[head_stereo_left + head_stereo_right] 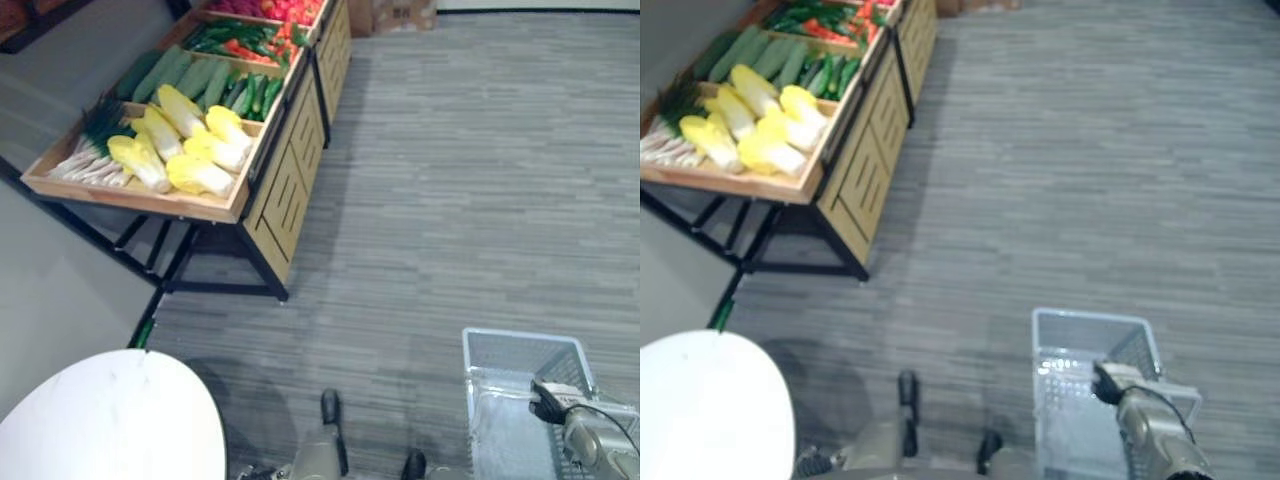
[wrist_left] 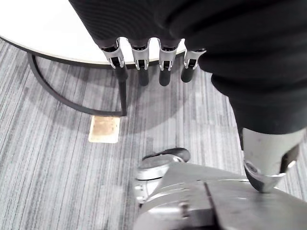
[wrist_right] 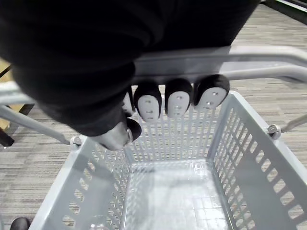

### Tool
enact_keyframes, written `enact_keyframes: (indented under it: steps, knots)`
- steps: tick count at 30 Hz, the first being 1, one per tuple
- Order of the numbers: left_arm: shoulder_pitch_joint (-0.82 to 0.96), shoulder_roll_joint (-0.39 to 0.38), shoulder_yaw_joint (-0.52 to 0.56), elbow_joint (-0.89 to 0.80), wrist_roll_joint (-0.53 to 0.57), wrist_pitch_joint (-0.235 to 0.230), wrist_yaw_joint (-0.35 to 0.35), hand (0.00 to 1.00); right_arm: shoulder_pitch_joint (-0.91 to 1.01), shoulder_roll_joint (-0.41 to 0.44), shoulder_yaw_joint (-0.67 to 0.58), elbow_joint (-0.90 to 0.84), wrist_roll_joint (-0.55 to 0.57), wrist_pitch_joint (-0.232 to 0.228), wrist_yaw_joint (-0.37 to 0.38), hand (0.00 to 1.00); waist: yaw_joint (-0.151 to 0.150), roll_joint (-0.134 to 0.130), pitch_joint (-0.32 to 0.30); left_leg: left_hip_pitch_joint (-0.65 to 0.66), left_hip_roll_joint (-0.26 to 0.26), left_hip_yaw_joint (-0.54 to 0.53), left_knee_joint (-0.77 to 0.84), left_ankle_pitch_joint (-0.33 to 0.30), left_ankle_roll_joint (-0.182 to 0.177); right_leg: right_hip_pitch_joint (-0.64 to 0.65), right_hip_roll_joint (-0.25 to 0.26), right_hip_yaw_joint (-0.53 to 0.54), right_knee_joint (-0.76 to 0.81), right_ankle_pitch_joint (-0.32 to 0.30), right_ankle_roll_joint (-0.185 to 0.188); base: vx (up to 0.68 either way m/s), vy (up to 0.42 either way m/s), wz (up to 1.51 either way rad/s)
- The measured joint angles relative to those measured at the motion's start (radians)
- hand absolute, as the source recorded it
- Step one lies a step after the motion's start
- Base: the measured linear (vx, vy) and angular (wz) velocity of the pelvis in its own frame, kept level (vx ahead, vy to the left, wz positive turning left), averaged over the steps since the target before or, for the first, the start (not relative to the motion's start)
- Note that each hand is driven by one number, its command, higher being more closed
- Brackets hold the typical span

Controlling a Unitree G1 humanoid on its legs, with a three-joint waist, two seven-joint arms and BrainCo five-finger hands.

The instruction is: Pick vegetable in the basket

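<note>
At lower right my right hand [image 3: 176, 98] is curled round the handle [image 3: 259, 55] of the empty basket [image 1: 518, 350]; my left hand [image 2: 140, 56] hangs loose, holding nothing. Vegetables [image 1: 190, 150] lie on the stand [image 1: 290, 170] at upper left, well apart: I should step closer first, basket level.

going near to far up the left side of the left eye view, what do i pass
white round table → yellow cabbages → cucumbers → green and red peppers → red produce
</note>
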Motion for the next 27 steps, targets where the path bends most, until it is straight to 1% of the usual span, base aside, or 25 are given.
enact_keyframes:
  steps: [1, 2, 3, 4, 6, 7, 8, 9, 10, 11, 12, 13, 14, 15, 16, 17, 18, 19, 20, 21, 23, 24, 25, 26, 27]
  knots:
    - [0.009, 0.001, 0.0, 0.0, 0.0, 0.0, 0.002, 0.0, -0.005, 0.0, 0.02, 0.0, -0.001, -0.001, 0.0, 1.0, 0.002, -0.009, -0.004, 0.018, -0.009, 0.006, 0.0, 0.065, 0.012, 0.018, -0.014, 0.014, 0.002, -0.011, 0.02, 0.57, 0.33, -0.32]
    - [0.007, 0.011, 0.005, 0.0, 0.002, 0.001, 0.009, 0.0, -0.007, 0.013, 0.033, 0.002, -0.001, -0.001, 0.0, 1.0, -0.001, -0.043, -0.012, 0.029, -0.048, 0.028, 0.008, 0.086, 0.046, 0.025, -0.059, 0.021, 0.016, -0.033, 0.051, 0.61, 0.296, -0.13]
    - [0.003, 0.021, 0.005, -0.004, 0.011, -0.001, 0.016, 0.0, -0.006, 0.02, 0.038, 0.002, -0.001, -0.006, -0.003, 1.0, -0.003, -0.066, -0.026, 0.03, -0.084, 0.042, 0.023, 0.045, 0.066, 0.004, -0.104, 0.034, 0.054, -0.045, 0.068, 0.5, 0.231, -0.02]
    - [-0.004, 0.023, 0.004, -0.003, 0.011, 0.0, 0.018, 0.0, -0.006, 0.021, 0.038, 0.003, -0.001, -0.008, -0.004, 1.0, -0.002, -0.075, -0.027, 0.026, -0.092, 0.054, 0.033, 0.032, 0.076, -0.015, -0.121, 0.05, 0.09, -0.046, 0.07, 0.47, 0.23, -0.06]
    - [-0.017, 0.036, -0.016, 0.0, 0.011, 0.002, 0.024, 0.0, -0.024, 0.031, 0.038, 0.002, -0.003, -0.011, -0.011, 1.0, -0.003, -0.092, -0.026, 0.045, -0.113, 0.067, 0.041, -0.009, 0.104, -0.086, -0.163, 0.102, 0.264, -0.04, 0.077, 0.37, 0.213, -0.07]
    - [-0.016, 0.053, -0.03, -0.001, 0.014, 0.001, 0.025, 0.0, -0.029, 0.04, 0.04, 0.003, -0.007, -0.009, -0.017, 1.0, -0.002, -0.113, -0.024, 0.084, -0.126, 0.084, 0.043, -0.042, 0.114, -0.136, -0.197, 0.125, 0.422, -0.022, 0.102, 0.41, 0.21, -0.1]
    - [-0.013, 0.072, -0.048, -0.002, 0.019, 0.002, 0.025, 0.0, -0.044, 0.05, 0.041, 0.011, -0.011, 0.0, -0.023, 1.0, -0.002, -0.133, -0.024, 0.128, -0.135, 0.089, 0.055, -0.081, 0.123, -0.197, -0.227, 0.136, 0.603, 0.048, 0.102, 0.41, 0.198, -0.09]
    - [-0.013, 0.083, -0.061, -0.004, 0.019, 0.002, 0.025, 0.0, -0.05, 0.057, 0.04, 0.016, -0.011, 0.005, -0.027, 1.0, -0.003, -0.138, -0.023, 0.152, -0.137, 0.088, 0.058, -0.101, 0.128, -0.229, -0.238, 0.147, 0.689, 0.12, 0.098, 0.43, 0.179, 0.08]
    - [-0.013, 0.097, -0.075, -0.013, 0.019, 0.004, 0.024, 0.0, -0.053, 0.056, 0.035, 0.021, -0.011, 0.007, -0.038, 1.0, -0.009, -0.137, -0.023, 0.206, -0.131, 0.076, 0.057, -0.131, 0.141, -0.283, -0.251, 0.163, 0.826, 0.28, 0.102, 0.44, 0.157, 0.2]
    - [-0.016, 0.111, -0.09, -0.028, 0.018, 0.007, 0.024, 0.0, -0.053, 0.058, 0.019, 0.026, -0.011, 0.007, -0.041, 1.0, -0.01, -0.141, -0.023, 0.252, -0.129, 0.064, 0.056, -0.157, 0.15, -0.334, -0.249, 0.181, 0.946, 0.237, 0.082, 0.45, 0.136, 0.26]
    - [-0.019, 0.116, -0.094, -0.035, 0.016, 0.007, 0.024, 0.0, -0.052, 0.062, 0.011, 0.028, -0.011, 0.007, -0.042, 1.0, -0.012, -0.145, -0.022, 0.276, -0.126, 0.055, 0.052, -0.167, 0.153, -0.355, -0.243, 0.177, 0.979, 0.198, 0.073, 0.44, 0.073, 0.29]
    - [-0.027, 0.118, -0.092, -0.046, 0.011, 0.007, 0.026, 0.0, -0.048, 0.067, -0.001, 0.029, -0.01, 0.007, -0.042, 1.0, -0.016, -0.144, -0.021, 0.328, -0.115, 0.043, 0.035, -0.179, 0.153, -0.382, -0.222, 0.156, 0.988, 0.118, 0.059, 0.43, 0.014, 0.47]
    - [-0.034, 0.117, -0.09, -0.05, 0.007, 0.008, 0.03, 0.0, -0.044, 0.069, -0.001, 0.029, -0.01, 0.007, -0.042, 1.0, -0.034, -0.141, -0.02, 0.364, -0.103, 0.022, 0.028, -0.181, 0.153, -0.395, -0.206, 0.104, 0.922, 0.051, 0.037, 0.42, -0.011, 0.55]
    - [-0.038, 0.115, -0.09, -0.05, 0.007, 0.008, 0.03, 0.0, -0.044, 0.07, 0.0, 0.028, -0.01, 0.007, -0.041, 1.0, -0.041, -0.14, -0.019, 0.378, -0.099, 0.014, 0.029, -0.181, 0.153, -0.396, -0.202, 0.072, 0.87, 0.039, 0.028, 0.5, -0.079, 0.71]
    - [-0.047, 0.11, -0.091, -0.05, 0.007, 0.008, 0.03, 0.0, -0.029, 0.076, 0.003, 0.031, -0.01, 0.007, -0.039, 1.0, -0.054, -0.138, -0.018, 0.404, -0.092, -0.01, 0.029, -0.181, 0.153, -0.401, -0.199, 0.023, 0.747, 0.031, 0.02, 0.5, -0.132, 0.76]
    - [-0.059, 0.105, -0.091, -0.05, 0.007, 0.007, 0.03, 0.0, -0.013, 0.089, 0.003, 0.04, -0.01, 0.008, -0.039, 1.0, -0.058, -0.133, -0.015, 0.418, -0.084, -0.034, 0.03, -0.182, 0.153, -0.41, -0.189, 0.01, 0.586, 0.038, 0.028, 0.5, -0.16, 0.77]
    - [-0.066, 0.104, -0.092, -0.049, 0.007, 0.007, 0.03, 0.0, -0.007, 0.095, 0.002, 0.046, -0.01, 0.008, -0.039, 1.0, -0.062, -0.13, -0.013, 0.423, -0.081, -0.046, 0.03, -0.182, 0.152, -0.413, -0.185, 0.014, 0.494, 0.046, 0.038, 0.42, -0.186, 0.81]
    - [-0.076, 0.092, -0.093, -0.052, 0.007, 0.006, 0.03, 0.0, 0.007, 0.106, 0.0, 0.059, -0.01, 0.009, -0.039, 1.0, -0.063, -0.124, -0.01, 0.429, -0.067, -0.065, 0.035, -0.196, 0.129, -0.412, -0.17, 0.051, 0.297, 0.085, 0.075, 0.43, -0.226, 0.82]
    - [-0.081, 0.089, -0.093, -0.053, 0.008, 0.006, 0.03, 0.0, 0.018, 0.113, -0.001, 0.06, -0.01, 0.01, -0.039, 1.0, -0.063, -0.127, -0.009, 0.438, -0.062, -0.089, 0.038, -0.217, 0.1, -0.411, -0.176, 0.108, 0.13, 0.142, 0.097, 0.53, -0.323, 0.95]
    - [-0.08, 0.086, -0.093, -0.052, 0.008, 0.006, 0.03, 0.0, 0.023, 0.113, -0.003, 0.06, -0.01, 0.012, -0.039, 1.0, -0.062, -0.132, -0.008, 0.459, -0.056, -0.115, 0.04, -0.257, 0.075, -0.407, -0.194, 0.148, 0.029, 0.17, 0.117, 0.46, -0.317, 0.77]
    - [-0.076, 0.091, -0.092, -0.048, 0.009, 0.006, 0.03, 0.0, 0.03, 0.118, -0.01, 0.06, -0.01, 0.019, -0.039, 1.0, -0.061, -0.156, -0.008, 0.481, -0.057, -0.137, 0.041, -0.305, 0.043, -0.398, -0.226, 0.169, 0.002, 0.159, 0.123, 0.37, -0.346, 0.69]
    - [-0.091, 0.085, -0.094, -0.036, 0.009, 0.007, 0.029, 0.0, 0.034, 0.124, -0.052, 0.069, -0.01, 0.034, -0.038, 1.0, -0.062, -0.127, 0.014, 0.51, -0.026, -0.156, 0.05, -0.352, 0.013, -0.397, -0.224, 0.152, 0.075, 0.25, 0.128, 0.43, -0.457, 0.91]
    - [-0.096, 0.06, -0.094, -0.029, 0.009, 0.006, 0.029, 0.0, 0.025, 0.131, -0.081, 0.08, -0.01, 0.05, -0.035, 1.0, -0.06, -0.11, 0.021, 0.5, 0.002, -0.168, 0.078, -0.345, 0.015, -0.424, -0.214, 0.149, 0.182, 0.248, 0.115, 0.5, -0.543, 0.83]
    - [-0.095, 0.051, -0.092, -0.029, 0.01, 0.006, 0.03, 0.0, 0.022, 0.13, -0.087, 0.082, -0.01, 0.053, -0.034, 1.0, -0.059, -0.096, 0.02, 0.494, 0.013, -0.17, 0.096, -0.332, 0.017, -0.432, -0.209, 0.142, 0.221, 0.222, 0.079, 0.47, -0.491, 0.65]
    - [-0.086, 0.04, -0.089, -0.028, 0.01, 0.006, 0.031, 0.0, 0.018, 0.117, -0.097, 0.095, -0.01, 0.057, -0.029, 1.0, -0.058, -0.068, 0.014, 0.479, 0.04, -0.191, 0.125, -0.283, 0.005, -0.431, -0.203, 0.107, 0.278, 0.161, 0.059, 0.39, -0.409, 0.45]
